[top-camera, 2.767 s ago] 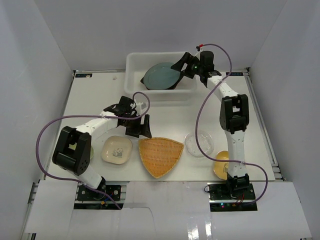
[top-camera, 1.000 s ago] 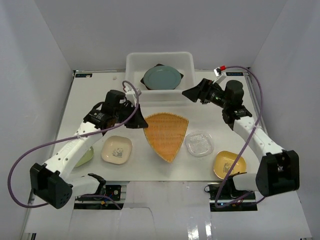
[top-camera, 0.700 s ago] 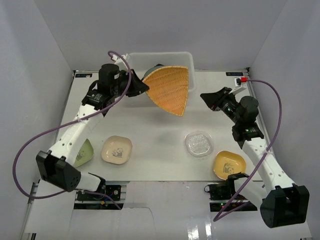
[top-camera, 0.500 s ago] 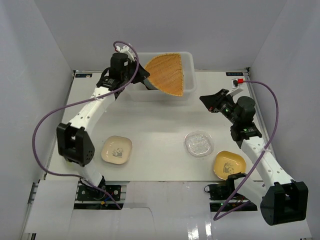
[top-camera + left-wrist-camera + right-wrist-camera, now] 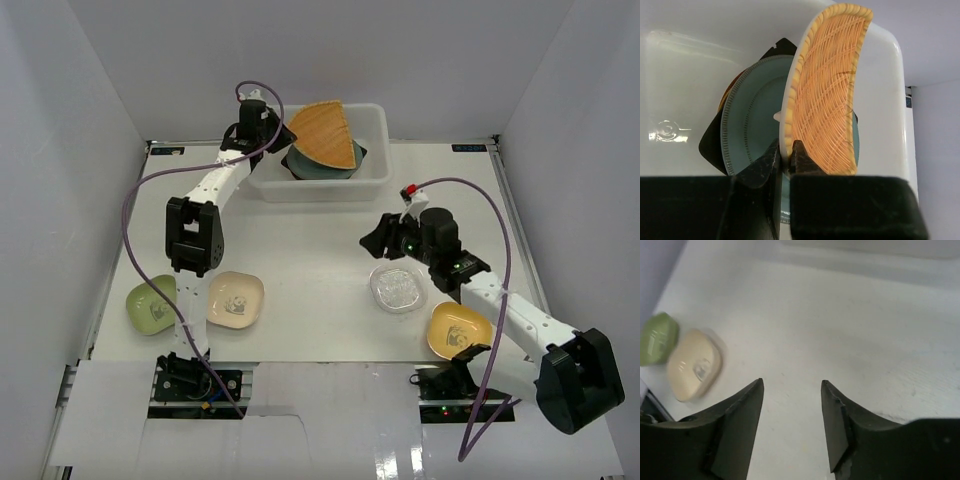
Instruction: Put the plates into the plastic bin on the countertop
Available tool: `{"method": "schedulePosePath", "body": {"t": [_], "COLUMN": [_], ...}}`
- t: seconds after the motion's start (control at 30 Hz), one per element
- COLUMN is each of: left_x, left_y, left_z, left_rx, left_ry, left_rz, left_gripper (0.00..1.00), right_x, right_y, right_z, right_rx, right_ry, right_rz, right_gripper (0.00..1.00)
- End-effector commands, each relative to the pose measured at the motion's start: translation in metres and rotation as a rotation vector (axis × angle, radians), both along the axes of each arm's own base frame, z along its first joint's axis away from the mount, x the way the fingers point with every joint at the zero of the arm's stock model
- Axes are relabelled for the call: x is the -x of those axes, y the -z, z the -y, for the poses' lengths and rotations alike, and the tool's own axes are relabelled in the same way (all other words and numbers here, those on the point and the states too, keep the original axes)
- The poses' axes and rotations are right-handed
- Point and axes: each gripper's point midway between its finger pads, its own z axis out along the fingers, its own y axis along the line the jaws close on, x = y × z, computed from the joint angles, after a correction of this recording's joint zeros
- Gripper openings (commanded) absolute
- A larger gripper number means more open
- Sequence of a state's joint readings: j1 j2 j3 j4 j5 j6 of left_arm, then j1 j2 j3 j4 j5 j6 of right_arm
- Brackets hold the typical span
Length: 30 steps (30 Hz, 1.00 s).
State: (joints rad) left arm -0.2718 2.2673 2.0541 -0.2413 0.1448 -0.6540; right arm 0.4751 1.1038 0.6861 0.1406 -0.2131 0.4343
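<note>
My left gripper is shut on the rim of the orange woven fan plate. It holds the plate tilted on edge over the plastic bin. Inside the bin lies a round teal plate on a black square plate. From above, the fan plate leans over the teal plate. My right gripper hangs open and empty over bare countertop, just up and left of the clear glass plate.
A yellow plate lies at the front right, close to the right arm. A cream plate and a green plate lie at the front left. White walls close in the countertop on three sides.
The left arm lifted the fan plate off the countertop and carried it back over the bin. The right arm drew away from the bin toward the clear glass plate.
</note>
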Motion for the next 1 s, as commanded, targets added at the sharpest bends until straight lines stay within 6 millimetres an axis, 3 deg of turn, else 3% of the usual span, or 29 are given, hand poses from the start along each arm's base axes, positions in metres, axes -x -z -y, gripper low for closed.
{"method": "schedulePosePath", "body": {"t": [0.0, 0.13, 0.27, 0.3, 0.37, 0.43, 0.47, 0.53, 0.57, 0.63, 0.67, 0.73, 0.77, 0.8, 0.83, 0.87, 0.9, 0.97], "left_x": [-0.016, -0.027, -0.032, -0.031, -0.03, -0.028, -0.025, -0.021, -0.013, -0.003, 0.012, 0.03, 0.044, 0.066, 0.08, 0.094, 0.121, 0.152], "left_y": [-0.057, -0.029, -0.01, -0.009, -0.013, -0.021, -0.037, -0.05, -0.076, -0.093, -0.109, -0.117, -0.093, -0.121, -0.12, -0.117, -0.109, -0.101], "left_z": [-0.002, -0.004, -0.005, -0.003, -0.003, -0.005, -0.006, -0.013, -0.015, -0.024, -0.028, -0.036, -0.04, -0.044, -0.045, -0.047, -0.053, -0.057], "left_rx": [0.063, 0.063, 0.059, 0.064, 0.066, 0.059, 0.049, 0.025, 0.023, -0.005, -0.01, -0.022, -0.032, -0.017, -0.007, -0.006, -0.009, -0.005], "left_ry": [0.002, 0.012, 0.02, 0.031, 0.035, 0.034, 0.037, 0.021, 0.021, 0.004, -0.002, -0.022, -0.022, -0.02, -0.013, -0.012, -0.01, 0.009], "left_rz": [0.145, 0.113, 0.089, 0.086, 0.09, 0.103, 0.131, 0.152, 0.192, 0.214, 0.227, 0.223, 0.164, 0.202, 0.19, 0.179, 0.156, 0.136], "left_gripper": [0.0, 0.1, 0.55, 0.82, 0.98, 0.98, 0.98, 0.98, 0.98, 0.98, 0.98, 0.98, 0.98, 0.98, 0.98, 0.98, 0.98, 0.98], "right_x": [0.02, 0.042, 0.053, 0.056, 0.059, 0.063, 0.062, 0.063, 0.061, 0.063, 0.063, 0.064, 0.064, 0.064, 0.064, 0.064, 0.063, 0.062], "right_y": [0.06, 0.102, 0.119, 0.122, 0.13, 0.134, 0.136, 0.137, 0.136, 0.14, 0.139, 0.147, 0.149, 0.151, 0.152, 0.152, 0.151, 0.146], "right_z": [0.016, 0.036, 0.044, 0.043, 0.041, 0.037, 0.035, 0.031, 0.028, 0.023, 0.02, 0.019, 0.018, 0.017, 0.016, 0.015, 0.013, 0.009], "right_rx": [0.211, 0.358, 0.434, 0.446, 0.469, 0.489, 0.498, 0.513, 0.518, 0.536, 0.54, 0.566, 0.573, 0.588, 0.6, 0.607, 0.618, 0.621], "right_ry": [0.017, 0.045, 0.041, 0.029, 0.013, -0.005, -0.011, -0.028, -0.036, -0.057, -0.061, -0.068, -0.071, -0.071, -0.073, -0.073, -0.068, -0.067], "right_rz": [-0.073, -0.156, -0.195, -0.202, -0.217, -0.22, -0.22, -0.215, -0.209, -0.208, -0.201, -0.215, -0.217, -0.213, -0.211, -0.206, -0.195, -0.182], "right_gripper": [0.57, 0.68, 0.74, 0.77, 0.79, 0.79, 0.79, 0.79, 0.78, 0.77, 0.76, 0.74, 0.67, 0.62, 0.58, 0.46, 0.39, 0.26]}}
